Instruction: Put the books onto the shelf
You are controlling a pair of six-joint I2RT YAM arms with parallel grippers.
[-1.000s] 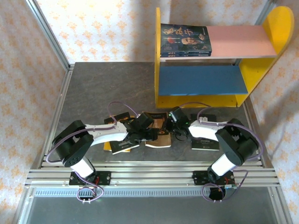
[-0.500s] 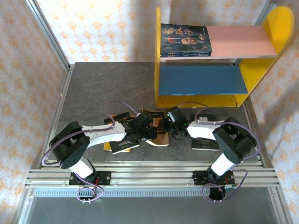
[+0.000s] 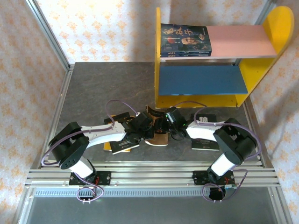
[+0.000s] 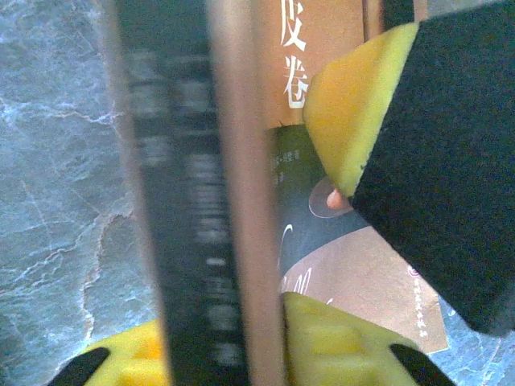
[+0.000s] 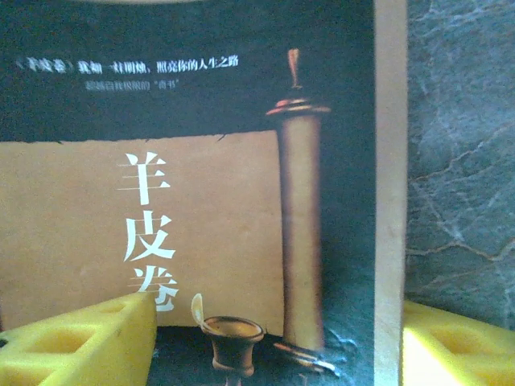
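Brown book (image 3: 159,138): lower centre of the top view, on the worktop (image 3: 103,88), between the two arms and close to the shelf (image 3: 157,56).
Left gripper (image 3: 146,130): at the book's left side in the top view. In its wrist view (image 4: 225,354), yellow pads (image 4: 322,342) at the bottom of the frame press either side of the book's edge, so it is clenched on the brown book.
Right gripper (image 3: 164,123): at the book's right side in the top view. In its wrist view (image 5: 278,322), the pads (image 5: 80,338) sit in the lower corners, wide apart and released. The left-frame pad overlaps the cover and the right-frame pad lies just past the book's edge.
Arm pose: both arms fold inward and low over the worktop. Their wrists meet at the centre of the frame, with the grippers near each other.
Book axis: the long axis runs roughly top to bottom in all three views. The left wrist view sees the book edge-on and blurred. In the right wrist view the cover faces the camera and the title reads upright.
Yellow book (image 3: 119,147): flat under the left arm.
Dark book (image 3: 205,145): flat under the right arm.
Portrait book (image 3: 185,40): flat at the left end of the shelf's pink board (image 3: 240,41), above the blue board (image 3: 201,79).
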